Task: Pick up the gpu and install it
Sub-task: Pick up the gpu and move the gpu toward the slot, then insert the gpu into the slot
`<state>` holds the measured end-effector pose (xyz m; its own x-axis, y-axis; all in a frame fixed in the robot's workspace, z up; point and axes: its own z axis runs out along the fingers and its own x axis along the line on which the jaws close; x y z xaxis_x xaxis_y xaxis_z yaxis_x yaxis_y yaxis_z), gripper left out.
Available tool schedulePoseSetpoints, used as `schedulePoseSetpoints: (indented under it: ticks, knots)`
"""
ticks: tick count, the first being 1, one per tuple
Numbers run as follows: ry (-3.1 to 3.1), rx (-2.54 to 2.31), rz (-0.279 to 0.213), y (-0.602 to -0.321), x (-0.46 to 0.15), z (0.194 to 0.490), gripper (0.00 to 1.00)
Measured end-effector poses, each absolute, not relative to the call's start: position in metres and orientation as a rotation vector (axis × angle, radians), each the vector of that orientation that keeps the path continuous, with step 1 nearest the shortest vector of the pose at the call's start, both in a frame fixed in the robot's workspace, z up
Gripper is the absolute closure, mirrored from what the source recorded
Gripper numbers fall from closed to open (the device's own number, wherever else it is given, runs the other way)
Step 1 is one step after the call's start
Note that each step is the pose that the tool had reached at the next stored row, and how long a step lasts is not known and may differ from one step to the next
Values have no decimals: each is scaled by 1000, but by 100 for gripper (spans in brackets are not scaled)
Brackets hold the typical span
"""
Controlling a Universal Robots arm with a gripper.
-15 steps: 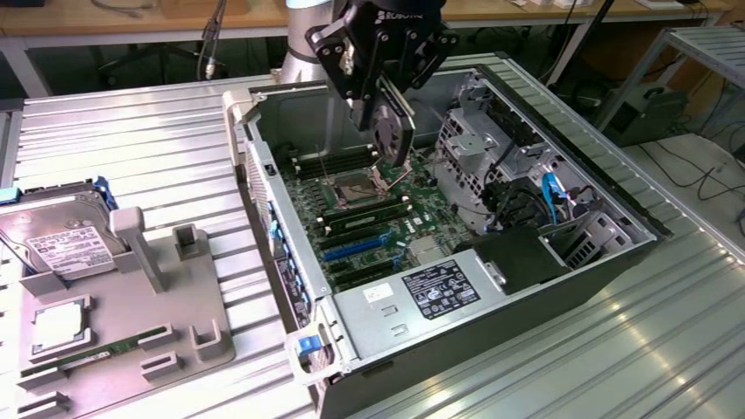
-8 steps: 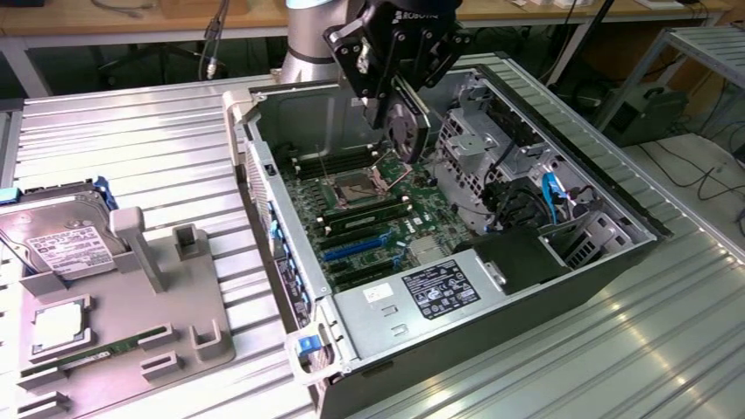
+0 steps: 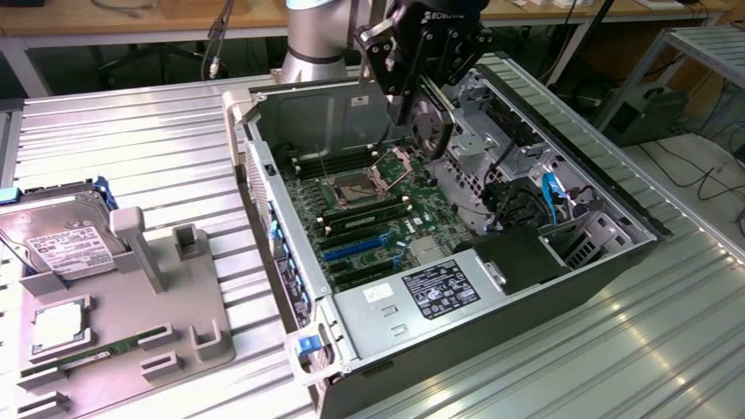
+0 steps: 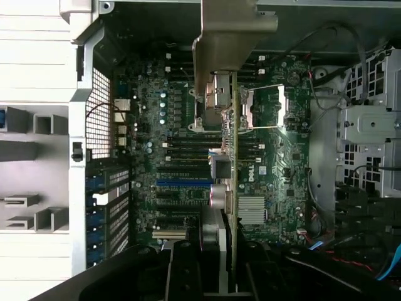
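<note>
OK, status for you: the gripper [image 3: 414, 92] is clamped on the gpu [image 3: 430, 131], with its fingers pinching across the card's thickness. You're carrying it, not reaching for it. The card hangs on edge above the open computer case [image 3: 611, 205], over the far part of the motherboard [image 3: 361, 209]. I see no contact with the board or the case walls.

The case lies on its side with the panel off, so the board faces up. My read is that this is what allows a straight top-down approach. Holding the card on edge keeps it narrow between the drive cage and the wall, and gripping by the faces puts one of the fingers on the fan side.

In the wrist view the gpu [image 4: 233, 157] shows edge-on as a thin green line running out from the gripper [image 4: 216, 266]. The silver bracket [image 4: 229, 37] is at the end away from the fingers. That line appears to cross the direction of the blue slot [image 4: 182, 182] rather than run along it, so I'd judge it isn't lined up for seating. Height above the board can't be told from there.

Outside the case, the grey holder [image 3: 140, 340] keeps the hard drive [image 3: 58, 240] and memory stick [image 3: 87, 356] parked in fixed spots, well apart from the work.
</note>
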<state>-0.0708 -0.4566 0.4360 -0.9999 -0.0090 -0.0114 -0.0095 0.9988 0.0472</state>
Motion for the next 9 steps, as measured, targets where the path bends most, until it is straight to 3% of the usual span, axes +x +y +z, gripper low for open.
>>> schedulePoseSetpoints:
  ticks: [9]
  knots:
    - [3129, -14, 74, -457, -71, 436, 71]
